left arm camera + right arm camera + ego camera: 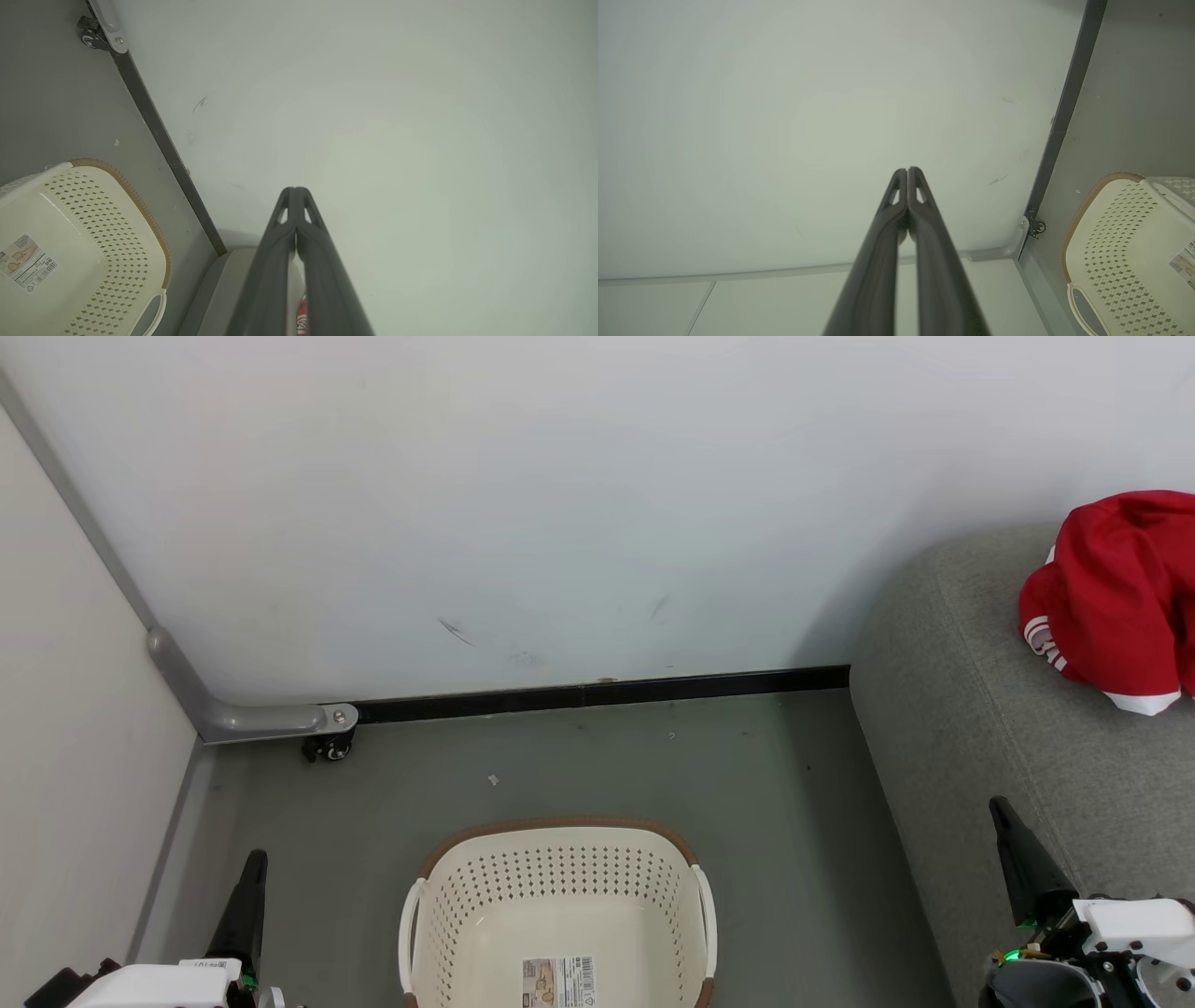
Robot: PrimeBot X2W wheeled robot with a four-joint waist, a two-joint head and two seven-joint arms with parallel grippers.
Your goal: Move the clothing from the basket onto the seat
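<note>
White wall [560,504], grey floor [607,756]

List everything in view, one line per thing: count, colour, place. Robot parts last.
clothing: one heap, red with white trim, on the seat, far right
seat: one, grey, right, against the wall
basket: one, cream with brown rim, on the floor, front middle
label: one, pale, inside the basket
wall: one, white, behind
skirting: one, black, foot of wall
floor: one, grey, underfoot
castor: one, black, left corner
left gripper: one, dark, shut, lower left
right gripper: one, dark, shut, lower right
</note>
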